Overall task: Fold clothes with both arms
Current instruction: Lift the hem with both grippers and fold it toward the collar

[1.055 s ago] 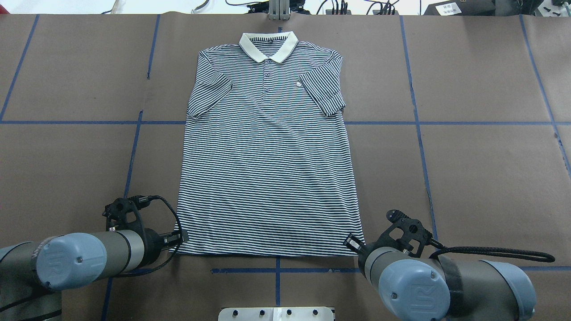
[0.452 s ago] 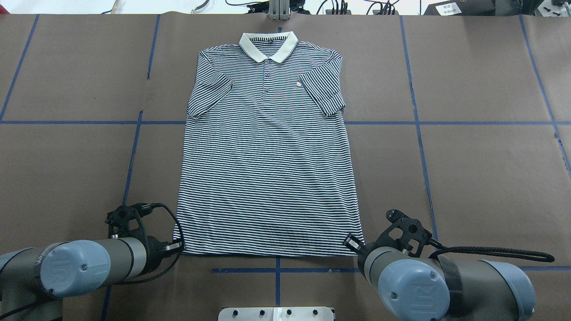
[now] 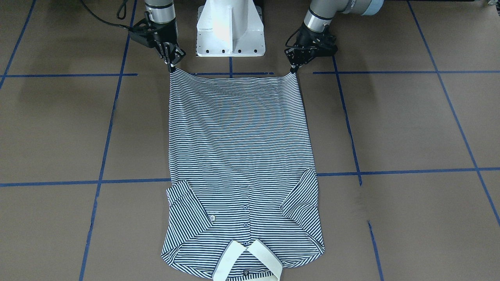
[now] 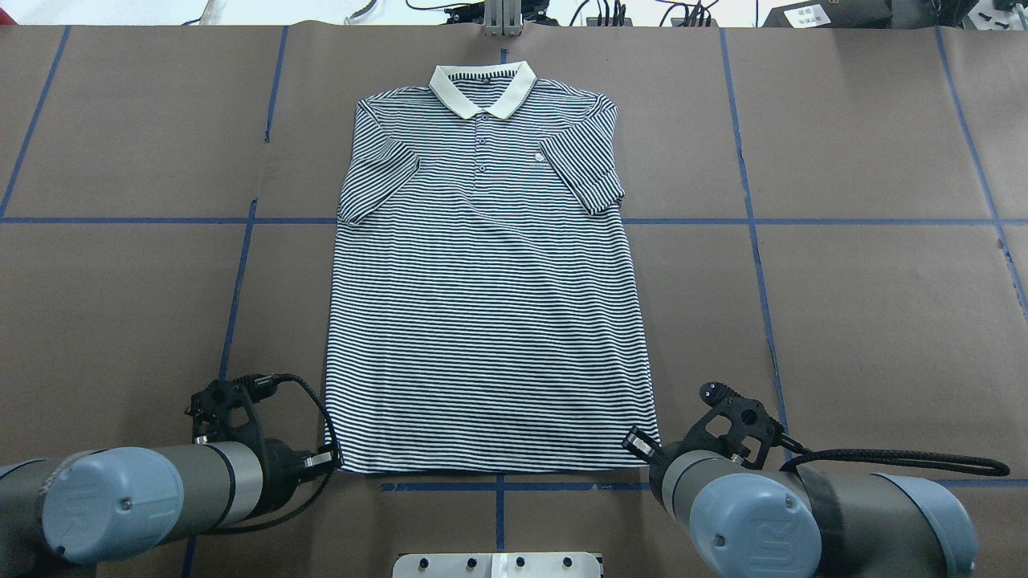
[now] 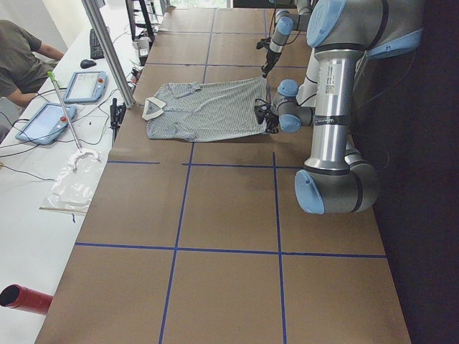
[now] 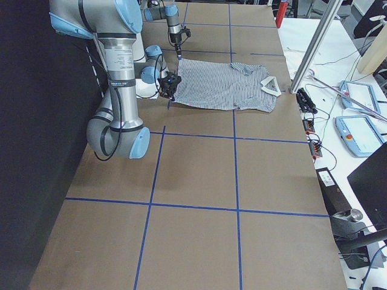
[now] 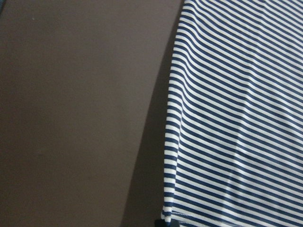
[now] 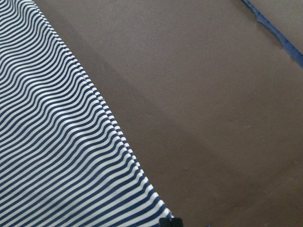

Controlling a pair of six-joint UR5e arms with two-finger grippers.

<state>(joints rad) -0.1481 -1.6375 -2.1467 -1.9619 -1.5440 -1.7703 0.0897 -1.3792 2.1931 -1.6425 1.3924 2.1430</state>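
Observation:
The striped polo shirt (image 4: 490,305) lies flat and face up on the brown table, with its cream collar (image 4: 482,90) at the far side and its sleeves folded inward. My left gripper (image 4: 333,459) is shut on the near left hem corner. My right gripper (image 4: 640,443) is shut on the near right hem corner. In the front-facing view, the left gripper (image 3: 293,70) and right gripper (image 3: 171,68) hold the hem's corners up, with the hem sagging between them. Each wrist view shows striped cloth (image 7: 236,118) (image 8: 57,156) running down to a corner at the frame's bottom edge.
The white pedestal base (image 3: 230,27) stands between the arms, just behind the hem. Blue tape lines (image 4: 755,221) grid the table. A person (image 5: 18,61) sits at a side bench with tablets (image 5: 84,86), beyond a metal post (image 5: 107,50).
The left gripper has drawn back toward the robot's base, and the shirt has slid a little that way with it. The hem now lies nearer the blue tape line.

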